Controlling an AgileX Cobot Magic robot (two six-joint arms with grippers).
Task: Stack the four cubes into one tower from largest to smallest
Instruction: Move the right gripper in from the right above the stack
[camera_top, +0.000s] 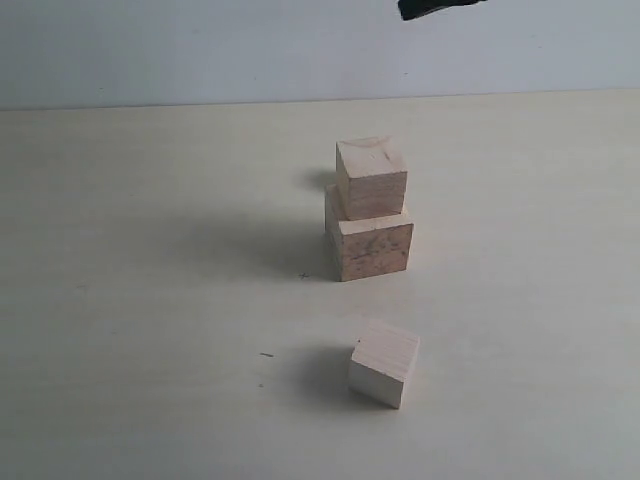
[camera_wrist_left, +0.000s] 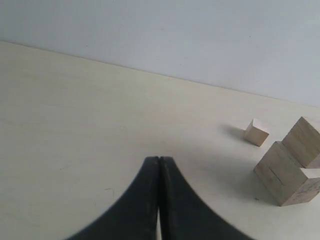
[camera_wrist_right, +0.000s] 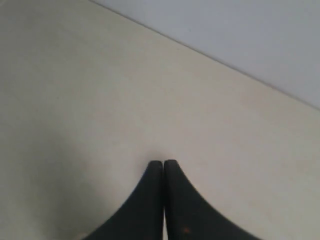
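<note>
Two cubes stand as a tower: the largest, mottled brown cube (camera_top: 370, 245) on the table with a paler, smaller cube (camera_top: 371, 177) on top, turned slightly. Both show in the left wrist view, the large one (camera_wrist_left: 287, 175) under the second (camera_wrist_left: 305, 142). A third pale cube (camera_top: 384, 362) lies loose in front of the tower, turned at an angle. The smallest cube (camera_wrist_left: 256, 132) sits on the table beyond the tower; the exterior view hides it. My left gripper (camera_wrist_left: 159, 160) is shut and empty, well apart from the tower. Over bare table, my right gripper (camera_wrist_right: 163, 162) is shut and empty.
The pale tabletop (camera_top: 150, 300) runs back to a light wall (camera_top: 200, 50). A black piece of an arm (camera_top: 440, 7) pokes in at the top edge of the exterior view, above and behind the tower.
</note>
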